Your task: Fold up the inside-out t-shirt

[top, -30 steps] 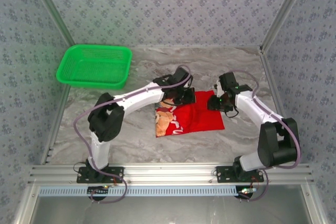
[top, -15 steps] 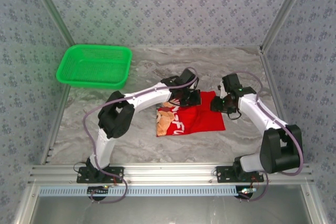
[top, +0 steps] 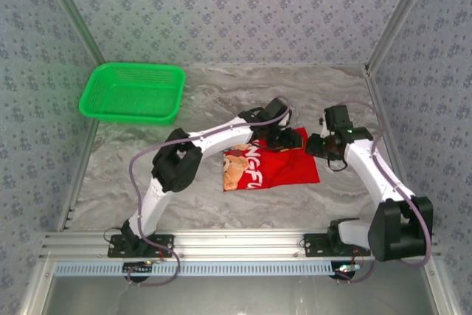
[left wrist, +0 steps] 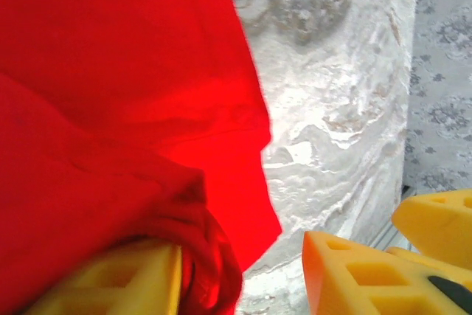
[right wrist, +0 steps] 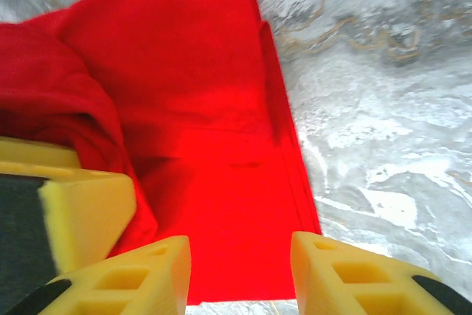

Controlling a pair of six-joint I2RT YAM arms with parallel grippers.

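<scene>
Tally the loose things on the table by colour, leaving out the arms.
Red: 1, the t-shirt
Green: 1, the basket
Total: 2

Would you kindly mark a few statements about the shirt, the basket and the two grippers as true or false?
1. The green basket sits at the far left corner of the table. True.
2. The red t-shirt lies in the basket. False: it lies on the table, apart from the basket.
3. The print faces up at the shirt's left end. True.
4. The left gripper is clamped shut. False: its jaws stand apart, with bunched cloth against one finger.
5. The right gripper is over the basket. False: it is over the shirt's right edge, jaws apart.
</scene>
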